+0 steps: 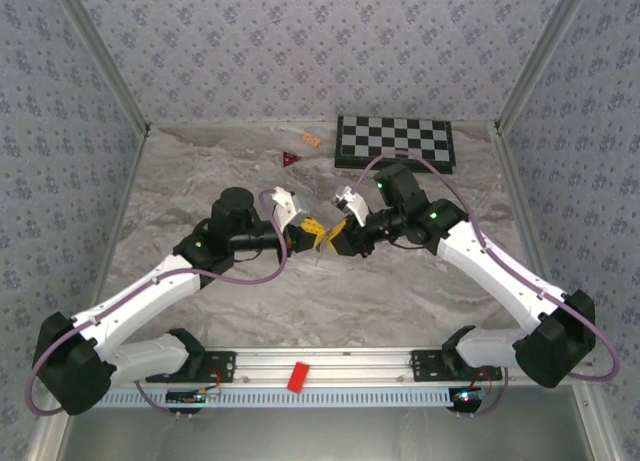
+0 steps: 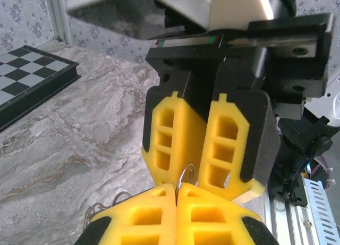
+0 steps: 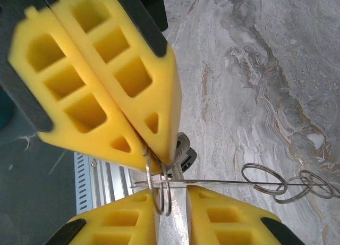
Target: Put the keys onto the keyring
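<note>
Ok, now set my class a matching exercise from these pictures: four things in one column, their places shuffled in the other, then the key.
Things
1. chessboard
2. red triangle
3. keyring
4. red block

Places
A. pinched in the shut jaws of the left gripper
B. on the rail at the near edge of the table
C. at the table's far edge, right of centre
D. just left of the chessboard

Pairs: 1-C, 2-D, 3-A, 4-B
</note>
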`<state>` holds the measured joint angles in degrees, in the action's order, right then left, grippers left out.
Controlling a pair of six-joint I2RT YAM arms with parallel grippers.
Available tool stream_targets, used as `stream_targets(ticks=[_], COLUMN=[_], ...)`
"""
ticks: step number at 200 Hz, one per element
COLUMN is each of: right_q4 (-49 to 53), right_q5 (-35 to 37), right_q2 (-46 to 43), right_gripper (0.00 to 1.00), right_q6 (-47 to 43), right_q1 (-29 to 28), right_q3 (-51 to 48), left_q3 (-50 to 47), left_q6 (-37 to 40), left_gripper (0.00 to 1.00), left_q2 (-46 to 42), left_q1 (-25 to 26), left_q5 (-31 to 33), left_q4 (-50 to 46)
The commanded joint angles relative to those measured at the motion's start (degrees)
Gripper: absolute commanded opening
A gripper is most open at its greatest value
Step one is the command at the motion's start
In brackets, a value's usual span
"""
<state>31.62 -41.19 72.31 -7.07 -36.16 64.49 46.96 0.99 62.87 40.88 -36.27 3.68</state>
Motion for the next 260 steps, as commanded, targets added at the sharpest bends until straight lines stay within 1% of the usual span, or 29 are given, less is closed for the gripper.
stream_targets(ticks=[1, 38, 76, 179, 198, 221, 228, 235, 260], right_q4=[-2.41, -2.40, -7.23, -8.92, -9.35, -9.53, -9.51, -9.44, -9.39], right_q5=[-0.26, 0.87, 0.77, -1.17, -1.59, -1.78, -1.90, -2.16, -2.54], right_q2=[-2.07, -4.55, -7.05, -4.21, -3.95, -3.46, -3.33, -3.16, -3.05], right_gripper=[0.20, 0.20, 0.20, 0.19, 0.17, 0.10, 0.06, 0.00, 0.00], right_q6=[0.14, -0.66, 0.47, 1.26, 1.43, 1.45, 1.45, 1.36, 1.44], right_q1=[-0.18, 0.22, 0.40, -0.36, -0.51, -0.92, -1.01, -1.09, -1.19], right_q3=[-0.10, -0.74, -3.48, -2.53, -2.62, -2.70, -2.78, -2.79, -3.19], left_q3=[0.49, 1.00, 1.01, 0.79, 0.79, 0.76, 0.65, 0.57, 0.06], left_q6=[0.13, 0.28, -0.16, -1.26, -1.52, -1.76, -1.92, -2.04, -2.48], left_gripper=[0.00, 0.00, 0.00, 0.00, 0.00, 0.00, 0.00, 0.00, 0.00], left_q2=[-1.15, -0.45, -0.12, -0.21, -0.16, -0.38, -0.54, -0.72, -1.48], left_q1=[-0.17, -0.11, -0.17, -0.17, -0.14, -0.16, -0.14, -0.19, -0.18], left_q5=[-1.90, -1.67, -2.22, -3.58, -3.81, -3.81, -3.90, -3.91, -3.54], left_q4=[2.38, 1.50, 1.93, 3.11, 3.35, 3.61, 3.86, 4.05, 4.92])
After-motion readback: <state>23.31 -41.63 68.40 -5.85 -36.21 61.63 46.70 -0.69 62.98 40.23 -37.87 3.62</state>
